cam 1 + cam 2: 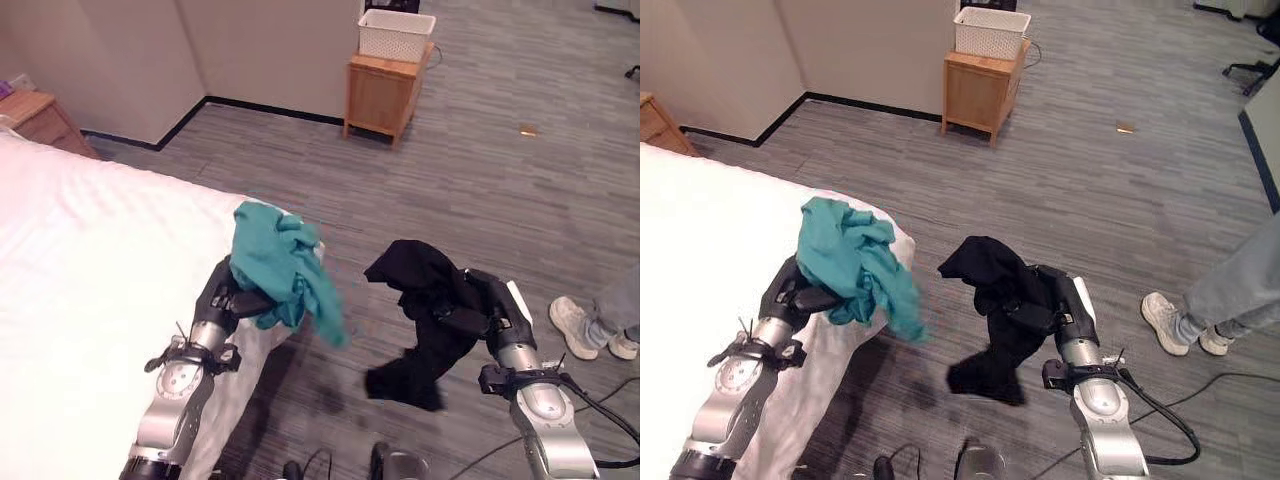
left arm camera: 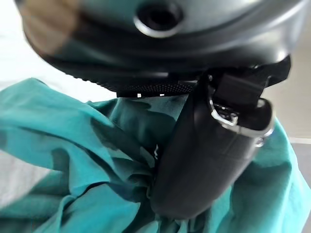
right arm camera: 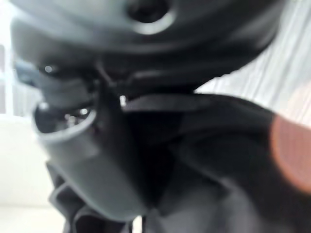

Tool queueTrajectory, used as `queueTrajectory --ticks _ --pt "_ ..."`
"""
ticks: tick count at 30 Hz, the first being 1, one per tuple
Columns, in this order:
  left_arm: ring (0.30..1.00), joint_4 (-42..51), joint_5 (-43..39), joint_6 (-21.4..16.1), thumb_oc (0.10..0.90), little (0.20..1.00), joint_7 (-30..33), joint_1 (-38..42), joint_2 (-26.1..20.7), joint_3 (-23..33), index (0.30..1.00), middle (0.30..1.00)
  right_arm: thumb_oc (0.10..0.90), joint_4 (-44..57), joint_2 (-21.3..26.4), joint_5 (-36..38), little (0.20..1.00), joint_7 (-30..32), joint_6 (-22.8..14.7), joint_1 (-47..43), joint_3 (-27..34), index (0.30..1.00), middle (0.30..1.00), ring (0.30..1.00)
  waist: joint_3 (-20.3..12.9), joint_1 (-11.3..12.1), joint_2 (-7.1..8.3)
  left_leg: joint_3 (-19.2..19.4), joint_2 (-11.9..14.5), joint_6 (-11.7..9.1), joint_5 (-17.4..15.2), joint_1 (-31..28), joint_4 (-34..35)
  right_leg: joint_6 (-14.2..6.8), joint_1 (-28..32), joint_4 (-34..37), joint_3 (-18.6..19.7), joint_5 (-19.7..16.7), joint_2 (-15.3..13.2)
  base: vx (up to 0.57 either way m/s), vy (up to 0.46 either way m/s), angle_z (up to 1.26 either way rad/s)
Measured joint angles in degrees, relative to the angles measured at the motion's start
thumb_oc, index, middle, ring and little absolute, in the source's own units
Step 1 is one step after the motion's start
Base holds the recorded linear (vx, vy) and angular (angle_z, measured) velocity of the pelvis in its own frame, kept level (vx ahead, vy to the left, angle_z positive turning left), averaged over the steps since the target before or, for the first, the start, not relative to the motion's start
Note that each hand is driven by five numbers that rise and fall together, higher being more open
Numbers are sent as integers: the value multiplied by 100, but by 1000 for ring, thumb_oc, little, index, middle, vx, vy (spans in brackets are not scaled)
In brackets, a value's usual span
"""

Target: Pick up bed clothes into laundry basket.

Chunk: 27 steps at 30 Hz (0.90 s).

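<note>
The left hand [image 1: 228, 298] is raised over the corner of the bed [image 1: 80, 260], with its thumb and fingers curled into a bunch of the teal garment [image 1: 278, 265]; the left wrist view shows the thumb pressed into the gathered cloth. The garment's loose end hangs past the mattress edge toward the floor. The right hand [image 1: 1058, 305] is held at about the same height over the grey floor [image 1: 1090, 180], fingers closed round the black garment [image 1: 995, 300]. That garment's long axis runs roughly vertical, and its lower end droops close to the floor; contact cannot be confirmed. Both items are therefore off the bed surface and in grasp, well apart from each other. The white laundry basket [image 1: 396, 33] stands on a small wooden cabinet [image 1: 383, 93] by the far wall, ahead of both hands and well apart from them. It lies nearly on the midline between the arms, so neither hand is clearly nearer. The coming move is judged to be a forward carry to the basket, with the trailing ends liable to drag. A person's legs [image 1: 1230, 290] stand to the right, clear of that path.
</note>
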<state>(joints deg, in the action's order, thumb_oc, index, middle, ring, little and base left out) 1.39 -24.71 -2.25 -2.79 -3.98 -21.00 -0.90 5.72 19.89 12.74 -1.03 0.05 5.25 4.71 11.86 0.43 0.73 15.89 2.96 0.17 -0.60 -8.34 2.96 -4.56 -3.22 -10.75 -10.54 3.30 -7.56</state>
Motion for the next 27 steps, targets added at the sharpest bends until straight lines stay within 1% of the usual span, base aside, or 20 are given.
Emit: queueTrajectory --ticks 1,2,3,4,6,7,8,10,11,12,13,14,16,18,21,22,23,24,27 --pt "300 -99 2 6 400 300 5 -22 17 -25 300 300 400 -4 -25 46 300 9 -4 -18 -13 300 300 300 -22 -3 -42 11 88 -111 73 24 17 59 80 239 35 -151 135 -24 -100 -49" --pt "300 -170 3 7 400 300 0 -22 38 -40 300 300 400 -7 -22 84 300 13 -11 -20 -27 300 300 300 -22 -8 -41 15 139 -141 92 18 28 117 161 432 57 -230 225 12 -63 -34" --pt "300 -263 5 19 400 300 1 -44 47 -57 300 300 400 -15 -22 130 300 11 -9 -18 -56 300 300 300 -35 28 3 92 258 -172 113 7 30 181 288 816 87 -442 358 35 -74 -30" --pt "300 -284 10 21 400 300 -18 -66 73 -79 300 300 400 -14 -17 194 300 -6 -15 77 32 300 300 300 -64 -53 46 65 344 -185 121 -23 47 230 397 963 121 -485 481 35 -73 -26" --pt "300 -284 19 21 400 300 -22 -79 95 -91 300 300 400 -14 -16 210 300 -6 -25 188 107 300 300 300 -100 -162 56 42 372 -188 123 -74 62 247 482 1044 117 -499 521 3 -22 -2" --pt "300 -271 30 18 400 300 -15 -75 99 -99 300 300 400 -14 -17 232 300 -4 -32 323 160 300 300 300 -149 -247 36 -16 376 -214 140 -124 134 244 536 1114 89 -521 537 -11 -33 3" --pt "300 -271 64 16 400 300 102 -57 178 -80 300 300 400 -14 -18 231 300 -128 -30 857 146 300 300 300 -318 -288 -75 -70 196 -222 145 -153 198 103 631 1315 90 -661 391 1 -22 4" --pt "300 -390 67 -55 400 300 243 -44 212 -122 300 300 400 -301 -38 519 300 -52 -235 783 60 300 300 300 -338 -285 -60 -94 208 -223 146 -162 198 109 658 1339 18 -669 374 9 -7 3" --pt "300 -582 68 -52 400 300 375 -13 320 -137 300 300 400 -711 -149 770 300 33 -313 663 23 300 300 300 -385 -286 -22 -106 204 -223 146 -188 198 114 733 1412 -6 -691 367 24 -20 11" --pt "300 -868 69 -31 400 300 491 -40 396 -160 300 300 400 -1139 -306 904 300 165 -305 613 15 300 300 300 -454 -265 12 -149 202 -223 146 -207 198 119 817 1522 -20 -717 373 22 -21 11" --pt "300 -884 69 -28 400 300 494 -43 396 -161 300 300 400 -1161 -312 909 300 171 -305 612 16 300 300 300 -455 -265 13 -154 202 -223 146 -207 199 118 822 1526 -20 -719 373 13 -20 12" --pt "300 -1092 79 2 400 300 576 -69 398 -163 300 300 400 -1327 -364 954 300 242 -285 624 16 300 300 300 -450 -261 4 -210 202 -223 146 -186 199 117 846 1593 -28 -749 377 11 -26 8" --pt "300 -1308 126 43 400 300 665 -78 392 -142 300 300 400 -1418 -392 1032 300 275 -270 625 11 300 300 300 -448 -262 -23 -235 207 -223 146 -168 198 118 836 1594 -42 -752 375 10 -34 6" --pt "300 -1309 125 64 400 300 735 -67 380 -125 300 300 400 -1393 -394 1032 300 288 -270 603 14 300 300 300 -453 -267 -32 -232 200 -223 146 -167 198 112 831 1594 -37 -759 371 22 -41 -1" --pt "300 -1304 182 76 400 300 748 134 135 -227 300 300 400 -1388 -363 1026 300 334 -271 501 25 300 300 300 -460 -314 -61 -193 182 -223 145 -156 200 93 769 1604 5 -776 380 26 -27 -8" --pt "300 -1288 192 80 400 300 762 285 88 -230 300 300 400 -1374 -341 1007 300 387 -273 483 60 300 300 300 -467 -400 -75 -128 181 -224 145 -155 198 83 726 1628 54 -799 385 36 -22 -11" --pt "300 -1281 193 79 400 300 798 353 56 -251 300 300 400 -1375 -341 996 300 384 -273 465 96 300 300 300 -469 -416 -87 -80 166 -225 145 -155 200 87 722 1601 63 -807 374 38 -20 -29" --pt "300 -1259 231 69 400 300 829 494 48 -252 300 300 400 -1356 -335 973 300 452 -272 464 169 300 300 300 -482 -457 -121 -27 153 -224 145 -175 200 91 688 1596 163 -838 371 37 -21 -28" --pt "300 -1259 223 55 400 300 850 850 128 -374 300 300 400 -1334 -291 761 300 509 -273 594 430 300 300 300 -500 -603 -153 115 129 -222 143 -192 201 67 647 1594 314 -880 358 19 -19 -28"
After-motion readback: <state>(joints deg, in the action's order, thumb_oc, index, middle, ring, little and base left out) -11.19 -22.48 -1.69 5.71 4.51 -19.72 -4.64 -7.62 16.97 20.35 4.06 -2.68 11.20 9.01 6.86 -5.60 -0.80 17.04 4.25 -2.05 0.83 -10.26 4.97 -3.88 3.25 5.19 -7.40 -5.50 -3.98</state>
